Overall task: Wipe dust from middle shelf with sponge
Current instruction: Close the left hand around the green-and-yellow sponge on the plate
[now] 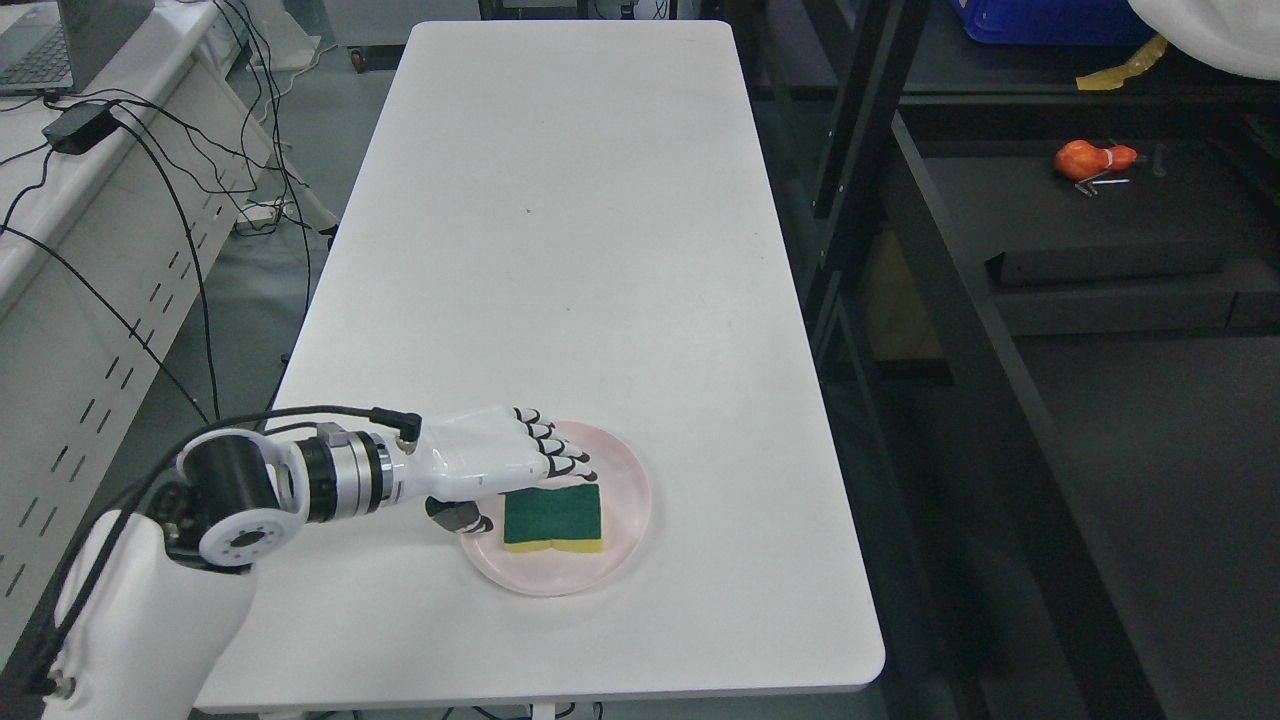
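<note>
I see a long white table [560, 250] running away from me over a grey floor, with a black shelving unit [900, 250] just beside its right edge. On one dark shelf [1100, 230] lies an orange gourd-shaped object [1092, 158]. To the left stands a white desk [60, 220] with a laptop [50, 45], a black power adapter [78, 127] and trailing cables.

My left hand [490, 462] reaches in from the lower left, over the back-left part of a pink plate [625, 500]. Its fingers [555, 450] are stretched out, loosely spread, holding nothing; the fingertips hang just above the back edge of the sponge [552, 517], and I cannot tell whether they touch it. The thumb sits just left of the sponge.

I count one plate, one sponge, green on top and yellow beneath, lying flat in the plate, and one hand.
</note>
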Available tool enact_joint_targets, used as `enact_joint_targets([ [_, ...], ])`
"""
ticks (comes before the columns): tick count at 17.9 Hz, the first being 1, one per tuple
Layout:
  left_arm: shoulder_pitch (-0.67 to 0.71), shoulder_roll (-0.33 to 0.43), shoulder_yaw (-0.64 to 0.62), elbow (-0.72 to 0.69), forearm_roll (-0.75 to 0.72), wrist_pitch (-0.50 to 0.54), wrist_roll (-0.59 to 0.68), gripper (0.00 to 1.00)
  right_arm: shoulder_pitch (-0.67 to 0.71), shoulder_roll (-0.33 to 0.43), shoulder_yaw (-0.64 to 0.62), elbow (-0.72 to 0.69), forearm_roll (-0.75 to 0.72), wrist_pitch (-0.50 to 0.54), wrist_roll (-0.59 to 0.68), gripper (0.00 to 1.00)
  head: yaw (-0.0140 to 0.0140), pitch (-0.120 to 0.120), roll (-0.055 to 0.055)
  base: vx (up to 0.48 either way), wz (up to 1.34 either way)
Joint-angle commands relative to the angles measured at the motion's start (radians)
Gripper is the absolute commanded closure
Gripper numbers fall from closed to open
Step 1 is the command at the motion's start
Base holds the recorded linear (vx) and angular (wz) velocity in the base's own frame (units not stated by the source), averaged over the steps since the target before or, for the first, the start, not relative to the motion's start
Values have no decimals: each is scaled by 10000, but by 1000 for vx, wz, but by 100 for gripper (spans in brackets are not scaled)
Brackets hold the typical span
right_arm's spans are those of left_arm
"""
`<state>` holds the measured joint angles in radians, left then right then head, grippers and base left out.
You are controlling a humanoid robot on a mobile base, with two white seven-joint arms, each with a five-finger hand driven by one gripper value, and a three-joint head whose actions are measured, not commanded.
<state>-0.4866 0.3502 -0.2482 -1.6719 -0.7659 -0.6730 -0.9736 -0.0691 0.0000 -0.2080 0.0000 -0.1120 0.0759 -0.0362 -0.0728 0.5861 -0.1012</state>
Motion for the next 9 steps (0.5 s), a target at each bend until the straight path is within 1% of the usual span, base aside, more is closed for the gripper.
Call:
enact_joint_targets([
  [1, 3, -741, -1153, 428, -348, 42, -5, 13, 0, -175, -6, -175, 0, 8, -6, 0, 0, 0, 0, 0, 0],
  [3, 80, -741, -1123, 398, -333, -64, -5, 15, 0, -175, -6, -175, 0, 8, -6, 0, 0, 0, 0, 0, 0],
  [7, 217, -787, -954, 398, -241, -585, -35, 26, 0, -175, -6, -175, 0, 8, -6, 0, 0, 0, 0, 0, 0],
  [9, 279, -848, -649, 382, -180, -892, -51, 35, 0, -175, 9, -175, 0, 8, -6, 0, 0, 0, 0, 0, 0],
])
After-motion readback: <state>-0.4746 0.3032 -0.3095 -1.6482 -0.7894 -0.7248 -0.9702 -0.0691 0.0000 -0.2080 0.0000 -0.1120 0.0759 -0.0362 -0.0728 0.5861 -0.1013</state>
